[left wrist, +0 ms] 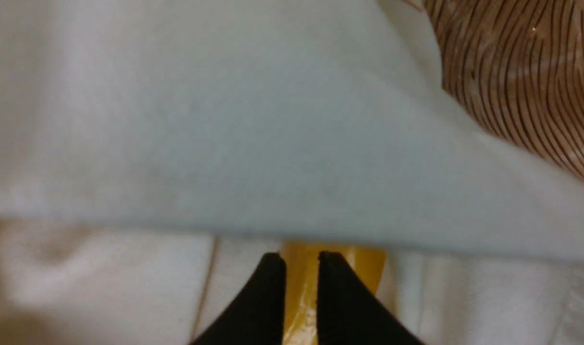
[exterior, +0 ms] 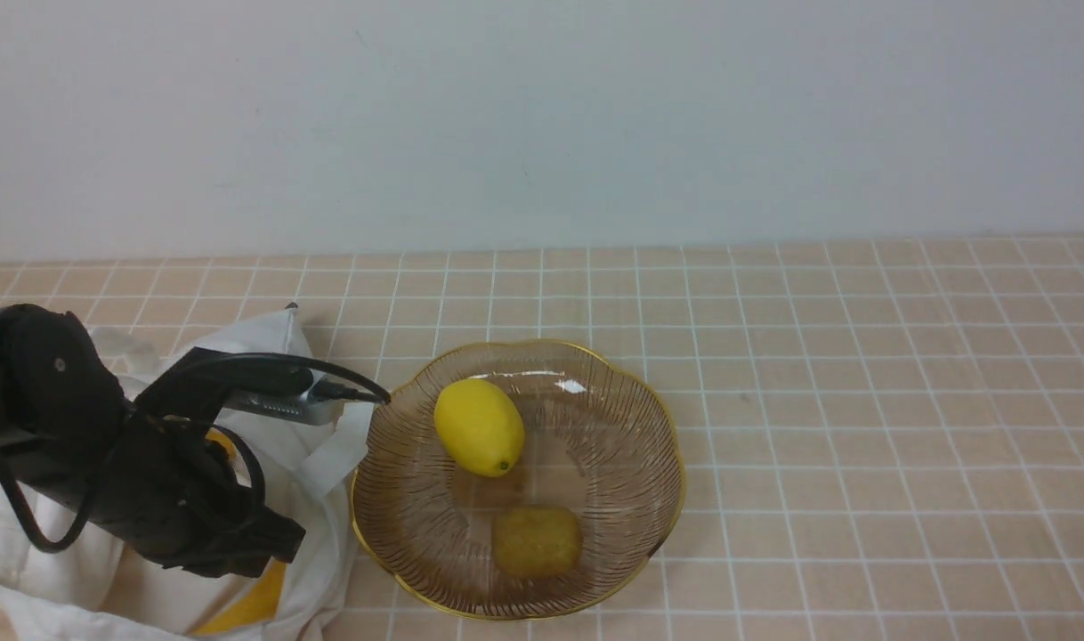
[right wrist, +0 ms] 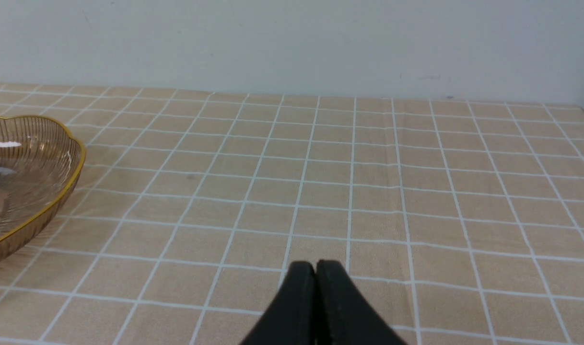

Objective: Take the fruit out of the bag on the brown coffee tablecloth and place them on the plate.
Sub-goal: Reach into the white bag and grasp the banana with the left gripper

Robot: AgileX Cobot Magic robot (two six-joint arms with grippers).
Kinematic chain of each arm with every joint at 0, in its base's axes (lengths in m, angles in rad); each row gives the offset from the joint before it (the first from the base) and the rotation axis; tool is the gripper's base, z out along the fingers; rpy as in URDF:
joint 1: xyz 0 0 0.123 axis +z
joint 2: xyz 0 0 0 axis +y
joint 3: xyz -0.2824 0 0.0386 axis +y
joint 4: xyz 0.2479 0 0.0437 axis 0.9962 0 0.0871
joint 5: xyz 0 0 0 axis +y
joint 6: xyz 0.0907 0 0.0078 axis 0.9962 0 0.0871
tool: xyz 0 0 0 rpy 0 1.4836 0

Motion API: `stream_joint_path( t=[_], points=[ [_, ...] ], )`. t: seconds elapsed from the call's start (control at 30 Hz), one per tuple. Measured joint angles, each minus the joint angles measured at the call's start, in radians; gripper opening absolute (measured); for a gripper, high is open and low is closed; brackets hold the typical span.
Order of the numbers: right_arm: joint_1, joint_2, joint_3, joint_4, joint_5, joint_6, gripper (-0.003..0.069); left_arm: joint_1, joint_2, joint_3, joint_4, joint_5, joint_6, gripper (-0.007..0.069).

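The white cloth bag (exterior: 266, 356) lies at the front left on the checked peach-tan tablecloth (exterior: 862, 401). A yellow banana (exterior: 248, 605) shows in its mouth. My left gripper (exterior: 279, 539) reaches into the bag. In the left wrist view my left gripper (left wrist: 301, 261) has its jaws narrowly open at the banana (left wrist: 359, 268), under a fold of the bag (left wrist: 225, 120). The ribbed glass plate (exterior: 675, 463) with a gold rim sits right of the bag. My right gripper (right wrist: 316, 268) is shut and empty over bare cloth (right wrist: 368, 167); it is out of the front view.
A yellow lemon (exterior: 480, 425) and a brownish fuzzy fruit (exterior: 537, 540) lie in the plate. The plate's edge shows in the left wrist view (left wrist: 527, 72) and in the right wrist view (right wrist: 57, 201). A pale wall stands behind the table.
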Motion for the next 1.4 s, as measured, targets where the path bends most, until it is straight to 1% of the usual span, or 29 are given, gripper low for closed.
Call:
stream_joint_path(
  t=[0.07, 0.13, 0.2, 0.23, 0.27, 0.3, 0.37, 0.43, 0.5, 0.57, 0.7, 0.73, 0.77, 0.8, 0.93, 1.1, 1.2, 1.33, 1.37, 1.4],
  points=[
    [0.000, 0.000, 0.000, 0.000, 0.000, 0.000, -0.0015, 0.000, 0.011, 0.000, -0.001, -0.002, 0.005, 0.0172],
    [0.000, 0.000, 0.000, 0.000, 0.000, 0.000, -0.0015, 0.000, 0.025, 0.000, -0.013, -0.001, 0.024, 0.0275],
    [0.000, 0.000, 0.000, 0.000, 0.000, 0.000, -0.0015, 0.000, 0.032, 0.000, -0.033, 0.002, 0.050, 0.0360],
    [0.000, 0.000, 0.000, 0.000, 0.000, 0.000, -0.0015, 0.000, 0.040, 0.000, -0.052, 0.006, 0.082, 0.0413],
    [0.000, 0.000, 0.000, 0.000, 0.000, 0.000, -0.0015, 0.000, 0.041, 0.000, -0.055, 0.007, 0.087, 0.0429],
    [0.000, 0.000, 0.000, 0.000, 0.000, 0.000, -0.0015, 0.000, 0.048, 0.000, -0.067, 0.009, 0.116, 0.0465],
    [0.000, 0.000, 0.000, 0.000, 0.000, 0.000, -0.0015, 0.000, 0.063, -0.001, -0.079, 0.009, 0.162, 0.0512],
    [0.000, 0.000, 0.000, 0.000, 0.000, 0.000, -0.0015, 0.000, 0.086, -0.001, -0.082, 0.009, 0.181, 0.0533],
    [0.000, 0.000, 0.000, 0.000, 0.000, 0.000, -0.0015, 0.000, 0.109, -0.001, -0.085, 0.009, 0.185, 0.0534],
    [0.000, 0.000, 0.000, 0.000, 0.000, 0.000, -0.0015, 0.000, 0.130, -0.001, -0.087, 0.009, 0.190, 0.0518],
    [0.000, 0.000, 0.000, 0.000, 0.000, 0.000, -0.0015, 0.000, 0.154, -0.001, -0.089, 0.026, 0.190, 0.0435],
    [0.000, 0.000, 0.000, 0.000, 0.000, 0.000, -0.0015, 0.000, 0.157, -0.005, -0.087, 0.046, 0.190, 0.0343],
    [0.000, 0.000, 0.000, 0.000, 0.000, 0.000, -0.0015, 0.000, 0.156, -0.011, -0.082, 0.059, 0.190, 0.0300],
    [0.000, 0.000, 0.000, 0.000, 0.000, 0.000, -0.0015, 0.000, 0.153, -0.019, -0.078, 0.072, 0.187, 0.0274],
    [0.000, 0.000, 0.000, 0.000, 0.000, 0.000, -0.0015, 0.000, 0.107, -0.063, -0.049, 0.155, 0.144, 0.0280],
    [0.000, 0.000, 0.000, 0.000, 0.000, 0.000, -0.0015, 0.000, 0.029, -0.094, -0.018, 0.215, 0.132, 0.0280],
    [0.000, 0.000, 0.000, 0.000, 0.000, 0.000, -0.0015, 0.000, -0.017, -0.098, -0.003, 0.218, 0.125, 0.0280],
    [0.000, 0.000, 0.000, 0.000, 0.000, 0.000, -0.0015, 0.000, -0.118, -0.099, 0.068, 0.215, 0.077, 0.0280],
    [0.000, 0.000, 0.000, 0.000, 0.000, 0.000, -0.0015, -0.001, -0.157, -0.099, 0.116, 0.206, 0.050, 0.0280],
    [0.000, 0.000, 0.000, 0.000, 0.000, 0.000, -0.0015, -0.001, -0.157, -0.099, 0.124, 0.204, 0.050, 0.0280]
  ],
)
